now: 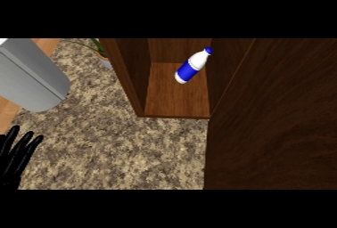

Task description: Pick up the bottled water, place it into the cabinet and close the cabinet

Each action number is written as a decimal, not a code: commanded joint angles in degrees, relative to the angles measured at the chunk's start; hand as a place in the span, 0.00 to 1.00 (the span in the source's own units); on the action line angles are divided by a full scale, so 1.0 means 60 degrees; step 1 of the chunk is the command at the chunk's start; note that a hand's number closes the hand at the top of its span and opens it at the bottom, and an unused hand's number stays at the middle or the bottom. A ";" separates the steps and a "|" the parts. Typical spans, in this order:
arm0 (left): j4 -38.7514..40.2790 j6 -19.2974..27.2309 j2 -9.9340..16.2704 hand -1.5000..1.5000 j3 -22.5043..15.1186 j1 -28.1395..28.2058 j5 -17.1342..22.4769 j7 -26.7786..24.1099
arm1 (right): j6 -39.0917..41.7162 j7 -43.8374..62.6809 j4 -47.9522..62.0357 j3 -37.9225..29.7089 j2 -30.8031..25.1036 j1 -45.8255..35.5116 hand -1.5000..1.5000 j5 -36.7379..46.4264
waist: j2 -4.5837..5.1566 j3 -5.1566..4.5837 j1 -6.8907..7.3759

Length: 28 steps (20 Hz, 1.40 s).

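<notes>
Fingers (pixel 26 144) are resting straight at lower left; you are keeping clear of the door (pixel 276 124) and the bottle (pixel 191 67).

Cabinet (pixel 178 95) mouth faces the counter (pixel 112 147); the front of the shelf floor is bare, the bottle (pixel 191 67) leans at the back right against the inner wall. The open door (pixel 273 120) fills the counter's right side and walls off that approach. Middle counter is free. A grey appliance (pixel 30 73) sits at the left edge, a plant (pixel 99 49) at the far edge.
</notes>
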 commanded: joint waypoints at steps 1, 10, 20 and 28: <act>0.0088 -0.0386 0.0307 0.00 0.0483 0.0277 0.0332 -0.0057 | -0.0434 0.0925 -0.2599 0.0346 -0.0249 -0.0578 1.00 0.1461 | -0.0037 -0.0049 0.0071; 0.0115 -0.1051 0.0759 0.00 0.1033 0.1061 0.0706 -0.0178 | -0.1759 0.1977 -0.2001 0.1785 -0.0076 -0.2285 1.00 0.1569 | -0.0094 -0.0073 0.0186; 0.0294 -0.1923 0.1245 0.00 0.1774 0.1641 0.1062 -0.0377 | -0.3819 0.3215 -0.1016 0.3738 0.0968 -0.4790 1.00 0.1913 | -0.0057 -0.0069 0.0422; 0.0498 -0.2628 0.1616 0.00 0.2370 0.1998 0.1271 -0.0510 | -0.5829 0.4141 0.0323 0.4519 0.2481 -0.7422 1.00 0.2225 | 0.0036 -0.0031 0.0770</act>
